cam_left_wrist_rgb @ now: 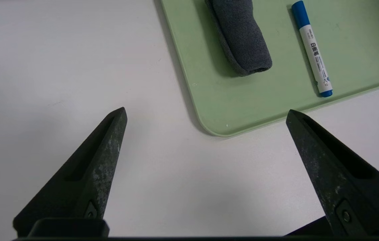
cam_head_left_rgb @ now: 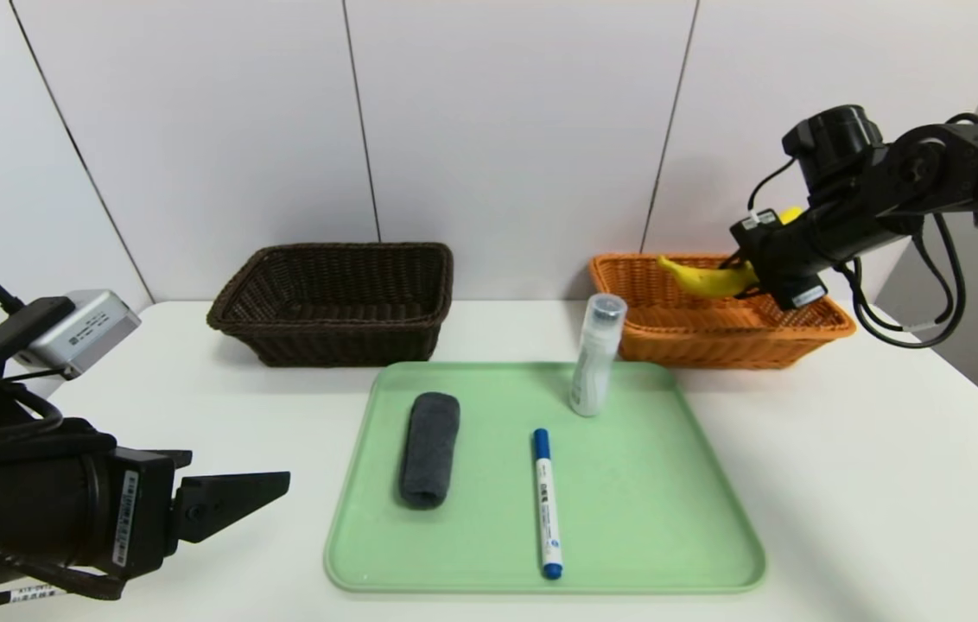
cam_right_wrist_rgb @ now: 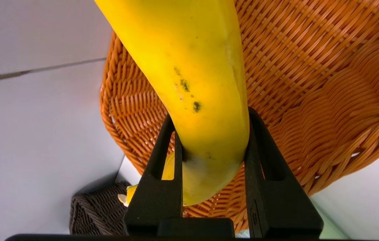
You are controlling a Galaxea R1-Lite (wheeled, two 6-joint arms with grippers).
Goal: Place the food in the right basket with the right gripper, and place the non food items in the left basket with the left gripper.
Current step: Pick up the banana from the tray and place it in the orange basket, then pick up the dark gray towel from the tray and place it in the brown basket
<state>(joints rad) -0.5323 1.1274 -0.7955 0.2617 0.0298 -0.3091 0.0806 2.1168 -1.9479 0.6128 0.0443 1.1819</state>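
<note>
Parked at the near left of the white counter [cam_head_left_rgb: 843, 484], the left end effector [cam_left_wrist_rgb: 206, 113] hangs released, its fingers spread wide and nothing between them. Just beyond it, a green tray [cam_head_left_rgb: 679, 518] carries the non-food items: a rolled grey cloth [cam_head_left_rgb: 428, 447], a blue-capped marker [cam_head_left_rgb: 547, 503] and a slim bottle [cam_head_left_rgb: 597, 356] standing upright at the tray's far edge. Far right, the right end effector [cam_right_wrist_rgb: 213, 134] is clenched on the banana [cam_right_wrist_rgb: 196, 67], gripping it around its middle and holding it over the orange right basket [cam_head_left_rgb: 688, 333], with the fruit reaching out on both sides of the fingers. None of the banana appears to rest on the weave yet (contact cannot be confirmed). It looks firm but bruisable, smooth-skinned and light; the hold near its middle likely helps balance it. The dark left basket [cam_head_left_rgb: 333, 302] sits far left, well apart.
</note>
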